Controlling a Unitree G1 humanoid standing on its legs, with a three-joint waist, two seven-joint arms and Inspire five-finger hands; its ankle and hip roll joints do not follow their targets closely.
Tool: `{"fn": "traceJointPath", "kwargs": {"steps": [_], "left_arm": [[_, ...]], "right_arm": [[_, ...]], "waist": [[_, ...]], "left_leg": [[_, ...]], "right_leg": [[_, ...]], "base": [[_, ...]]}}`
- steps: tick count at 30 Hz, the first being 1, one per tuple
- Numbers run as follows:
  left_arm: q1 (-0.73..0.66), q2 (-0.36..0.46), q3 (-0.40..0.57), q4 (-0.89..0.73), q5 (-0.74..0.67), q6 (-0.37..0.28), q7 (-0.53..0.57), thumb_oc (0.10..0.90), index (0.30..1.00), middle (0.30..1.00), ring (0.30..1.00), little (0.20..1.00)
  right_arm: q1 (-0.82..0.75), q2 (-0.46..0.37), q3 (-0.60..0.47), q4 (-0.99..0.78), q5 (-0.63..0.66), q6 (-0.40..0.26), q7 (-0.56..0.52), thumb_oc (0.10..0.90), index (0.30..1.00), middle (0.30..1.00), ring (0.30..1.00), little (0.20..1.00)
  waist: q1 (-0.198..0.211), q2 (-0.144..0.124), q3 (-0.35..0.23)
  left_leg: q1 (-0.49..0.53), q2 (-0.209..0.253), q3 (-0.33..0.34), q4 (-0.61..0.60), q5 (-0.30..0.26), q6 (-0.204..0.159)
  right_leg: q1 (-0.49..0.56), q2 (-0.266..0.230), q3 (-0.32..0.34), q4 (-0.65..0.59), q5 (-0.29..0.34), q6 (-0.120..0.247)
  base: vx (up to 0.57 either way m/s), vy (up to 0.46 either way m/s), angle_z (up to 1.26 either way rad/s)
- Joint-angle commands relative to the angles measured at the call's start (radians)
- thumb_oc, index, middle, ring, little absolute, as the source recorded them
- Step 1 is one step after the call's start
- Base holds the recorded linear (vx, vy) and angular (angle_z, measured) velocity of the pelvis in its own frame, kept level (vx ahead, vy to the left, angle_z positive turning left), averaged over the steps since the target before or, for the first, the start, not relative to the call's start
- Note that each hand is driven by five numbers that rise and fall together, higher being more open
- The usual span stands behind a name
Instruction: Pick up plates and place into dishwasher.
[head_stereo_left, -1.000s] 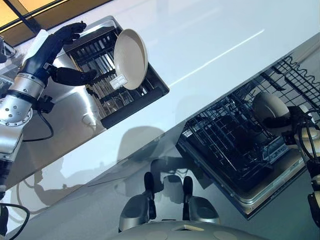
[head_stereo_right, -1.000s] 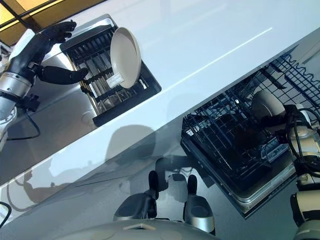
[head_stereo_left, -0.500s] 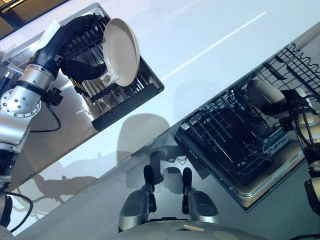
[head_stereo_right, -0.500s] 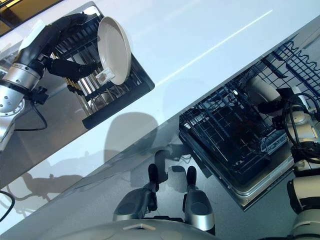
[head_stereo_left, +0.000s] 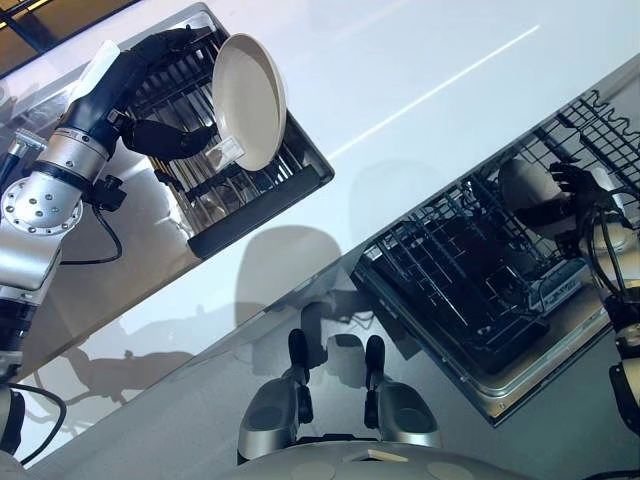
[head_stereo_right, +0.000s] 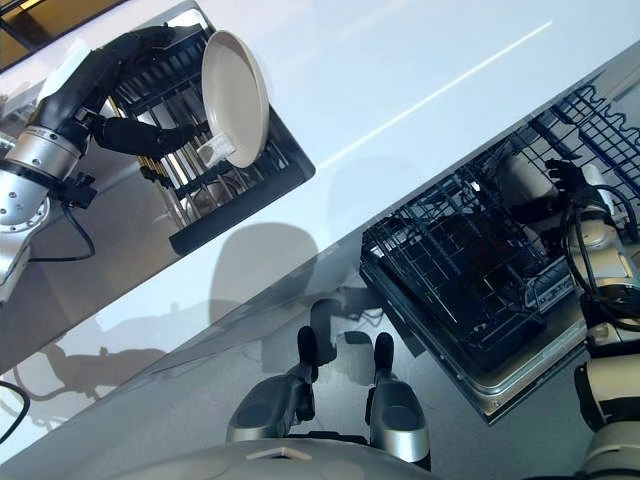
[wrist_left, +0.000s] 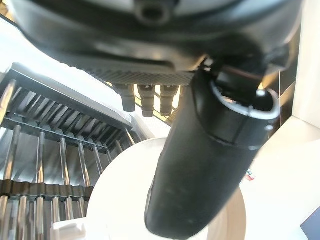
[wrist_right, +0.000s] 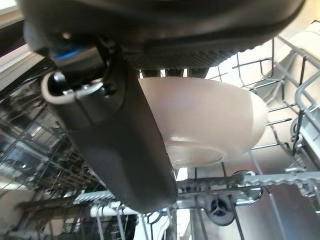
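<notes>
Two cream-white dishes are in play, one at each hand. Left: the left hand (head_stereo_left: 140, 95) reaches into the dark drying rack (head_stereo_left: 240, 205) on the counter (head_stereo_left: 420, 70), its fingers open short of an upright plate (head_stereo_left: 250, 115) and its thumb lying along the near side; the wrist view shows the thumb across the plate's face, fingers relaxed and straight clear of the rim, so the hand is open beside the plate without a visible closed pinch. The plate is round, shallow, plain and glossy, standing on edge between the rack's metal tines, with a small white tag just below the thumb. Right: the right hand (head_stereo_left: 570, 200) sits inside the dishwasher rack (head_stereo_left: 450, 290), a dark wire basket pulled out below the counter edge. A second pale, rounded dish (wrist_right: 210, 125) stands tilted among the wires, directly against this hand; the thumb runs across its front and the fingers spread past its rim, extended, not clenched.
</notes>
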Motion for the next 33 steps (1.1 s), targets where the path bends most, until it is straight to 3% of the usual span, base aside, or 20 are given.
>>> {"fn": "traceJointPath", "kwargs": {"steps": [1,10,22,33], "left_arm": [[-0.061,0.034,0.105,-0.02,-0.029,-0.072,0.043,0.8,0.9,0.9,0.9,0.9],[0.002,0.016,0.15,-0.038,-0.006,-0.076,0.036,0.8,0.9,0.9,0.9,0.9],[0.087,-0.029,0.215,-0.074,0.04,-0.084,0.041,0.8,0.9,0.9,0.9,0.9],[0.1,-0.012,0.235,-0.068,0.114,-0.086,0.047,0.8,0.9,0.9,0.9,0.9]], "right_arm": [[0.005,-0.065,-0.03,-0.078,0.004,-0.064,-0.054,0.8,0.9,0.9,0.9,0.9],[0.106,-0.018,-0.1,-0.201,0.076,-0.082,0.001,0.8,0.9,0.9,0.9,0.9],[0.283,0.045,-0.243,-0.45,0.042,-0.106,0.023,0.8,0.9,0.9,0.9,0.9],[0.361,0.069,-0.364,-0.624,0.07,-0.187,-0.086,0.8,0.9,0.9,0.9,0.9]], "waist": [[-0.005,-0.009,-0.093],[-0.014,-0.018,-0.13],[-0.041,-0.027,-0.206],[-0.073,-0.024,-0.256]], "left_leg": [[0.027,-0.031,0.019,0.043,-0.085,-0.006],[0.066,-0.031,0.029,0.02,-0.084,-0.008],[0.116,-0.042,0.048,0.001,-0.106,0.001],[0.147,-0.051,0.071,0.001,-0.133,0.013]], "right_leg": [[-0.014,0.068,-0.038,0.074,-0.053,-0.019],[0.025,0.068,-0.044,0.056,-0.054,-0.014],[0.074,0.07,-0.033,0.011,-0.044,-0.003],[0.093,0.066,-0.007,0.004,-0.043,0.012]], "base": [[0.02,0.026,0.05],[0.01,0.037,0.01],[-0.01,0.062,-0.02],[-0.05,0.096,-0.08]]}}
